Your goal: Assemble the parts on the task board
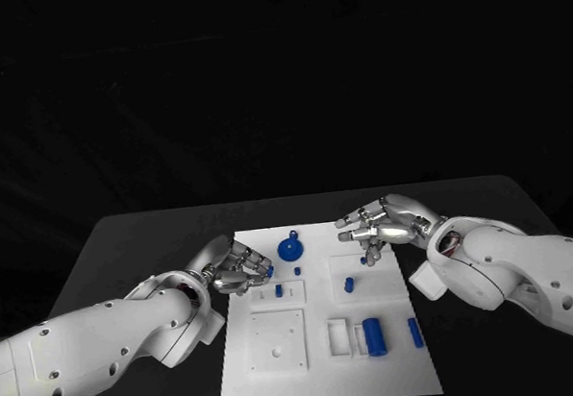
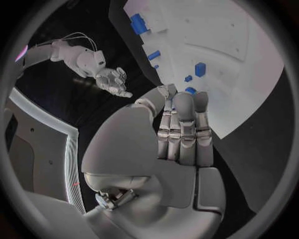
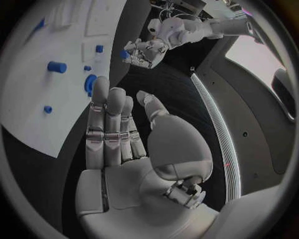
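The white task board (image 1: 328, 379) lies in the middle of the black table. On it are a round blue part with a knob (image 1: 289, 248), a blue cylinder (image 1: 374, 335), a blue bar (image 1: 415, 331) and small blue pieces (image 1: 349, 285). My left hand (image 1: 239, 266) hovers at the board's left edge with its fingers closed on a small blue piece (image 2: 190, 90). My right hand (image 1: 380, 224) hovers over the board's far right corner with nearly closed fingers and an empty palm (image 3: 115, 124), close to the round part (image 3: 91, 82).
A square white plate (image 1: 275, 342) and a small white frame (image 1: 340, 337) sit on the near half of the board. Bare black table (image 1: 139, 244) runs along both sides of the board.
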Action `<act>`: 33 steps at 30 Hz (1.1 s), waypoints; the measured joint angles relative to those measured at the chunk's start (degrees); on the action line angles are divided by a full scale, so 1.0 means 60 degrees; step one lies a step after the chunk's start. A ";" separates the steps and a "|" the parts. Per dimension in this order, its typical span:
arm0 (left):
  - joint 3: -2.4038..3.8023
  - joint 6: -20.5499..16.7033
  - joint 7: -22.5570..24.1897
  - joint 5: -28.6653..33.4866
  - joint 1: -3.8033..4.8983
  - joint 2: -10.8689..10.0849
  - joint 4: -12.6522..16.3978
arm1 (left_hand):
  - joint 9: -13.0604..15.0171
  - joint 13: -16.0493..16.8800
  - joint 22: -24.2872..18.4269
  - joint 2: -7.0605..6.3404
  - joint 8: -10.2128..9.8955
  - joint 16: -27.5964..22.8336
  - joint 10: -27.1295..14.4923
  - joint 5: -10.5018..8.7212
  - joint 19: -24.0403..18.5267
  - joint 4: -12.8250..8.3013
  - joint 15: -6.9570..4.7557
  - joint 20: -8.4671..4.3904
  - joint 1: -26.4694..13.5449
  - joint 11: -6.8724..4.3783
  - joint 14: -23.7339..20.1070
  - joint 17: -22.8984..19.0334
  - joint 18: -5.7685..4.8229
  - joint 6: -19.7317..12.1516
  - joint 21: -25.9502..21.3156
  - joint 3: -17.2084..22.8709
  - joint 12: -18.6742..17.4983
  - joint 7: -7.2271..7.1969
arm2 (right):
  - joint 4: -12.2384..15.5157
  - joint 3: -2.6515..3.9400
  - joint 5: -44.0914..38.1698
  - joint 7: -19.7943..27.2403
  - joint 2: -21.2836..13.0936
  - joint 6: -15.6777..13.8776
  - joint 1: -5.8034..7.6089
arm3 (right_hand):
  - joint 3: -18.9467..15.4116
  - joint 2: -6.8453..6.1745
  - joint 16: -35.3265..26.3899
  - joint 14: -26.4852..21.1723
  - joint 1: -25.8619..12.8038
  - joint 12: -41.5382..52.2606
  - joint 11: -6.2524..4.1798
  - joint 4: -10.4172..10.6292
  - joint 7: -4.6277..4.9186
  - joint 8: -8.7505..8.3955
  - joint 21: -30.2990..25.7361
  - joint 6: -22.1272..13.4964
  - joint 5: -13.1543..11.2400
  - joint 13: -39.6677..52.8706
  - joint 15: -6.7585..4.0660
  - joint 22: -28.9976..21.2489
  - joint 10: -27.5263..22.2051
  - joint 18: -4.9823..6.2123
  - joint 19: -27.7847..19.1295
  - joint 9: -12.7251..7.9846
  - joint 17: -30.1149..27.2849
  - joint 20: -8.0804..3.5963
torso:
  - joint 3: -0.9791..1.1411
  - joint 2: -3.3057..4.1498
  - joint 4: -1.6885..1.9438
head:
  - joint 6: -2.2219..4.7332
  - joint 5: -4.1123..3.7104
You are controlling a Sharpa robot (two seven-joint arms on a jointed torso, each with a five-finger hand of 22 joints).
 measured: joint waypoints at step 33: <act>0.0259 0.0068 0.0712 0.1910 0.0020 0.0009 0.0208 | 0.0015 0.0001 0.0005 0.0085 -0.0003 0.0000 -0.0037 0.0000 0.0001 -0.0329 0.0036 0.0001 -0.0157 0.0033 -0.0037 0.0006 -0.0065 -0.0057 0.0000 0.0044 0.0000 0.0012 | 0.0114 -0.0422 0.3178 -0.3411 0.1220 -0.0275 0.0004 | -0.0377 0.0202 0.1741 0.0031 -0.0454 0.0521 -0.0050 0.1204 -0.0097 0.0000 0.1056 0.0283 -0.2040 0.1596 -0.0031 0.1568 0.0184 0.0005 -0.0001 0.0008 0.0735 -0.0067 | 0.0010 -0.0007 0.0000 | 0.0268 -0.0023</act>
